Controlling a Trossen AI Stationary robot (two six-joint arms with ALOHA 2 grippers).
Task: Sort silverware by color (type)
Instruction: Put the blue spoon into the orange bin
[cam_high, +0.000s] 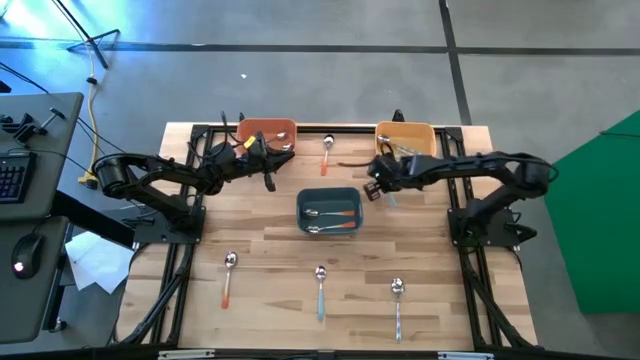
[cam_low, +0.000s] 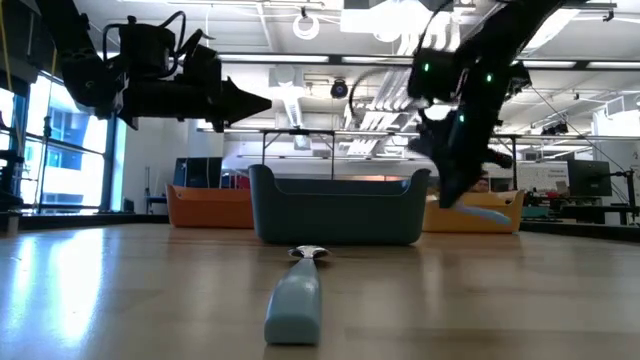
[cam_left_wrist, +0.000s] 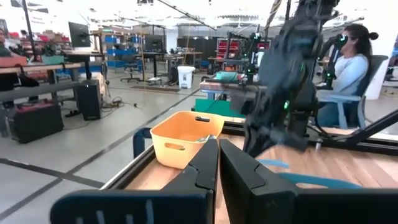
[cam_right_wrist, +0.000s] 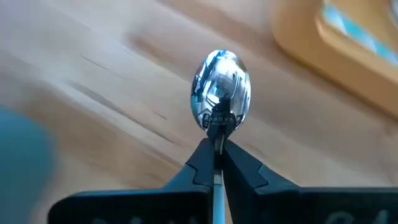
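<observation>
My right gripper (cam_right_wrist: 216, 142) is shut on a spoon with a shiny bowl (cam_right_wrist: 221, 90). It hovers over the table between the dark blue bin (cam_high: 328, 192) and the yellow bin (cam_high: 405, 138). Its light blue handle (cam_low: 490, 212) sticks out behind the fingers in the low view. My left gripper (cam_high: 275, 165) is shut on nothing and hangs level in the air beside the orange bin (cam_high: 268, 132). Two orange-handled spoons (cam_high: 335, 218) lie in the dark blue bin. An orange (cam_high: 229, 275), a blue (cam_high: 320, 285) and a silver spoon (cam_high: 397, 300) lie flat near the table's near edge. My right gripper pinches the spoon between its two fingertips at the neck (cam_right_wrist: 216, 132), just behind the bowl. The fingers point down and the spoon lies across them, so the bowl sticks out on one side and the handle on the other. The spoon is lifted clear of the table.
Another orange-handled spoon (cam_high: 327, 150) lies by the far edge between the orange and yellow bins. The yellow bin holds spoons, with a blue handle (cam_right_wrist: 348, 25) showing. A person sits at a desk (cam_left_wrist: 348, 68) beyond the table. Bare wood shows between the dark blue bin and the near spoons.
</observation>
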